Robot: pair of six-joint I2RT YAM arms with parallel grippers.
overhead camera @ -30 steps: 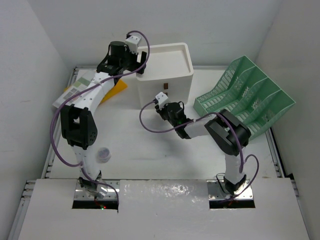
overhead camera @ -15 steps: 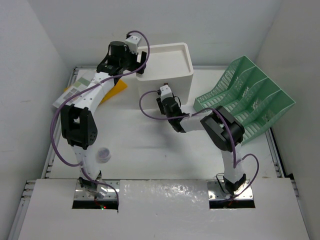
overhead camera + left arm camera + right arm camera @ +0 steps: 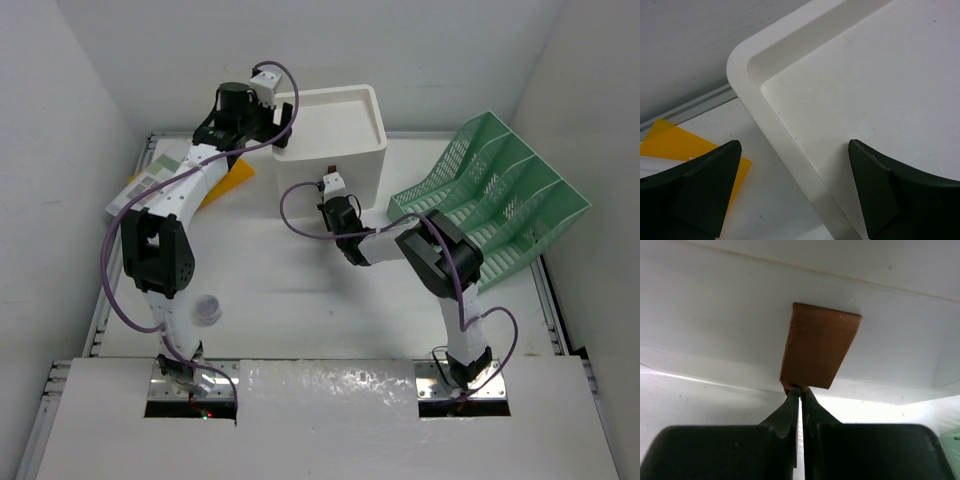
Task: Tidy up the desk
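Observation:
The desk (image 3: 260, 290) is a white tabletop with silver rails. A white drawer unit (image 3: 335, 130) stands at its back. My left gripper (image 3: 283, 128) is open and straddles the unit's top left rim (image 3: 790, 145), with one finger outside over the desk and the other over the top tray. My right gripper (image 3: 331, 182) is at the unit's front face. In the right wrist view my right gripper (image 3: 800, 389) is shut, its tips pinching the lower edge of a brown drawer tab (image 3: 820, 347).
A green mesh file rack (image 3: 500, 190) lies tilted at the right. A yellow sheet (image 3: 236, 175) and printed papers (image 3: 150, 178) lie at the back left, and the yellow sheet also shows in the left wrist view (image 3: 670, 142). A small round translucent object (image 3: 207, 308) sits near the left arm's base.
My right gripper has shifted slightly and closed at the drawer unit's front at the brown tab. The left arm has not moved.

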